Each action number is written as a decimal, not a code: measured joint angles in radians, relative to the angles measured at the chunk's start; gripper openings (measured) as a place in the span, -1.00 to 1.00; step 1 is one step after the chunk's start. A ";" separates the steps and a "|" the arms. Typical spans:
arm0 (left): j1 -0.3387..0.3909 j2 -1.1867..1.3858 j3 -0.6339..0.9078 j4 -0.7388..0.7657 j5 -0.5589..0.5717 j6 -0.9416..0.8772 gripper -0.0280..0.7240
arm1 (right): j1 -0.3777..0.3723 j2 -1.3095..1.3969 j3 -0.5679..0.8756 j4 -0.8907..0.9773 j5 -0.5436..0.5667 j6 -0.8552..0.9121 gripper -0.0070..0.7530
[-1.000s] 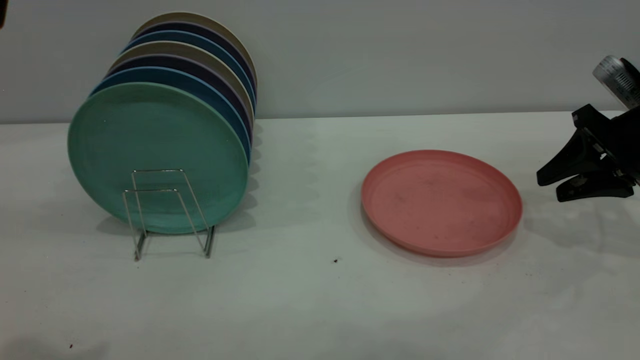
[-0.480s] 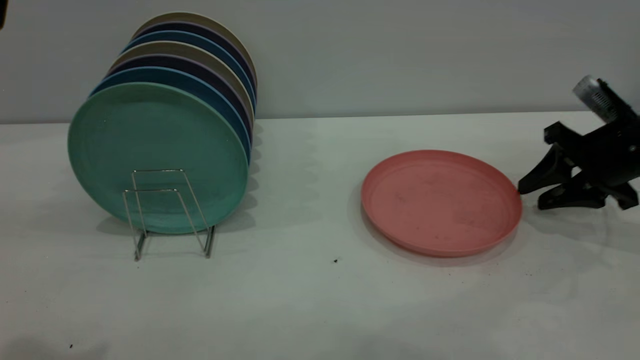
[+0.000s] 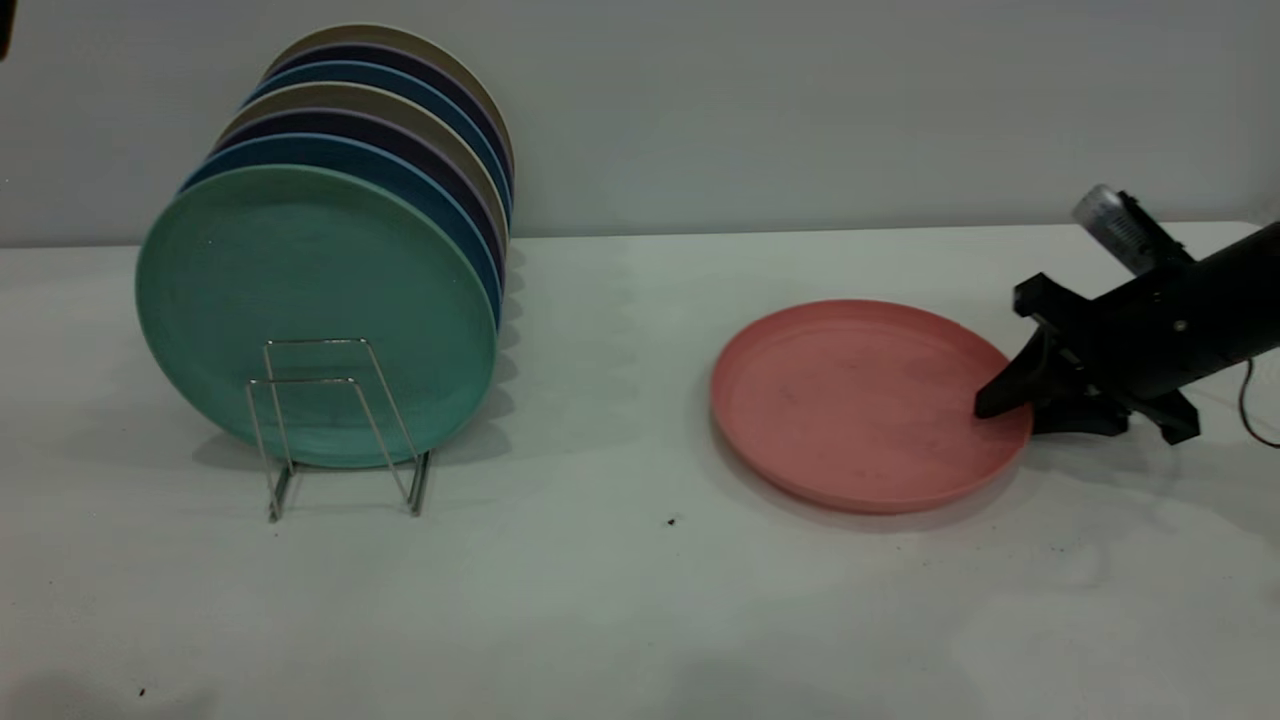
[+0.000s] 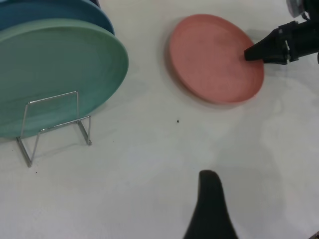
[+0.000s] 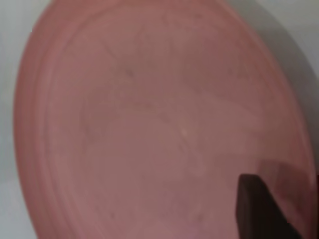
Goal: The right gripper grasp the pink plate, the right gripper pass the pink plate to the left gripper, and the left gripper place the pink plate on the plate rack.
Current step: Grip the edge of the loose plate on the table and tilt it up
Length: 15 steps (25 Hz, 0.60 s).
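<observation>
The pink plate (image 3: 860,405) lies flat on the white table, right of the middle; it also shows in the left wrist view (image 4: 212,57) and fills the right wrist view (image 5: 149,124). My right gripper (image 3: 1012,418) is open at the plate's right rim. Its upper finger (image 5: 254,206) reaches over the plate's inside and the lower one sits low outside the rim. The plate rack (image 3: 340,425) stands at the left, with its front wire loops free. My left gripper shows only as one dark finger (image 4: 211,209), high above the table and empty.
A mint-green plate (image 3: 310,300) stands upright in the rack, with several blue, dark and beige plates behind it. The grey wall runs behind the table. Bare table (image 3: 600,420) lies between the rack and the pink plate.
My right gripper has come down and leftward from the right edge to the pink plate's rim. The plate has slid slightly to the left.
</observation>
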 joint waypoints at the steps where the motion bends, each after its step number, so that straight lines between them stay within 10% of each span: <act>1: 0.000 0.000 0.000 0.000 0.000 0.000 0.62 | 0.007 0.000 0.000 0.001 -0.004 0.000 -0.53; 5: 0.000 0.000 0.000 0.000 0.004 0.000 0.62 | 0.017 0.002 0.000 0.001 -0.013 0.000 -0.90; 15: 0.000 0.038 -0.001 -0.035 0.060 -0.026 0.62 | 0.006 -0.063 0.001 -0.227 0.125 -0.029 -0.93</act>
